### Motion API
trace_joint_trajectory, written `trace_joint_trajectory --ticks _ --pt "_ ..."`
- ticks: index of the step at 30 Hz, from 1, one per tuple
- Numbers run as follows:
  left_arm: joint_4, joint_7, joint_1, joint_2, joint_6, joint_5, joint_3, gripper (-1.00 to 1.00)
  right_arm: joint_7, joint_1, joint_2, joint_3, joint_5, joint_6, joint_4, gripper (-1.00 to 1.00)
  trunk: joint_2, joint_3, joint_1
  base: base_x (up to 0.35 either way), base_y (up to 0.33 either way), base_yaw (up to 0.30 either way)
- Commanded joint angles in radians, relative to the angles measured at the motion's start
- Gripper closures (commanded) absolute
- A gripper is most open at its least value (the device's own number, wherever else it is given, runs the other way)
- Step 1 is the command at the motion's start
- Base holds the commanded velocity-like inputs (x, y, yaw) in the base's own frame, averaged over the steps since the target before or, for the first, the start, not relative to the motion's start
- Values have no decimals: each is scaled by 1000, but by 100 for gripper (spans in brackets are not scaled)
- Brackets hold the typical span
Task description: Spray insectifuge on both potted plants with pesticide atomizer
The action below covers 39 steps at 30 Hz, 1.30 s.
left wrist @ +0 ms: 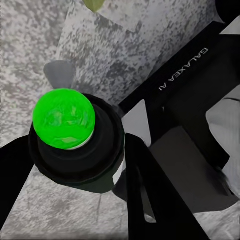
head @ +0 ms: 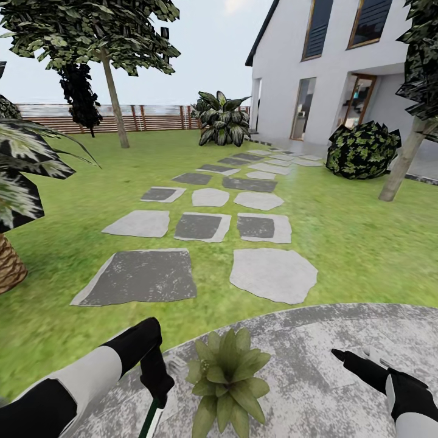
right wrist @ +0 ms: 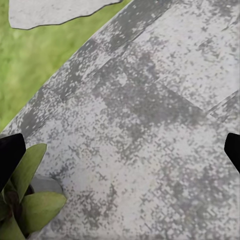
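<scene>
One potted plant (head: 228, 377), a low rosette of pointed green leaves, stands on the grey paved patio (head: 316, 365) at the bottom centre of the head view. Its leaves (right wrist: 27, 200) and grey pot also edge into the right wrist view. Just left of the plant, my left gripper (head: 156, 382) points downward and is shut on the pesticide atomizer (head: 151, 421). In the left wrist view the atomizer (left wrist: 65, 120) is seen end-on, a dark round body with a bright green end, sitting between the black fingers of the left gripper (left wrist: 75, 165). My right gripper (head: 356, 359) hovers open and empty over bare paving right of the plant; its fingertips show at the edges of the right wrist view (right wrist: 120, 152).
Stepping stones (head: 274, 274) lead across the lawn to a white house (head: 340, 67). A palm trunk (head: 9, 267) stands at the left, a dark bush (head: 363, 150) and a tree trunk (head: 401, 164) at the right, and a slatted fence (head: 121, 117) at the back.
</scene>
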Motion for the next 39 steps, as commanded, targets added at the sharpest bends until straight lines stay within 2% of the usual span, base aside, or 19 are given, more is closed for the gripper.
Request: trace_joint_trajectory --ticks 1,5,8,17,23,28,34,39 --pt "-3 -10 0 0 6 -11 0 100 9 -1 1 -7 10 3 -2 -100 0 -1 0 0 0 0" --pt "-6 -12 0 -1 7 -45 -28 100 11 -1 1 -7 10 3 -2 -100 0 -1 0 0 0 0" --pt "-6 -13 0 -11 8 -73 -38 100 12 -1 1 -7 10 4 -2 -100 0 -1 0 0 0 -57" --pt "-5 -12 0 -15 6 -79 -42 100 12 -1 1 -7 10 4 -2 -100 0 -1 0 0 0 -218" --pt "-5 -13 0 -14 6 -79 -43 100 11 -1 1 -7 10 4 -2 -100 0 -2 0 0 0 -59" --pt "-4 -13 0 -5 7 -79 -40 100 10 -1 1 -7 10 3 -2 -100 0 -8 0 0 0 -3" --pt "-6 -13 0 48 7 -79 -37 100 10 -1 1 -7 10 2 -2 -100 0 -14 0 0 0 0" --pt "-7 -13 0 58 6 -79 -35 100 10 -1 1 -7 10 3 -2 -100 0 -15 0 0 0 0"
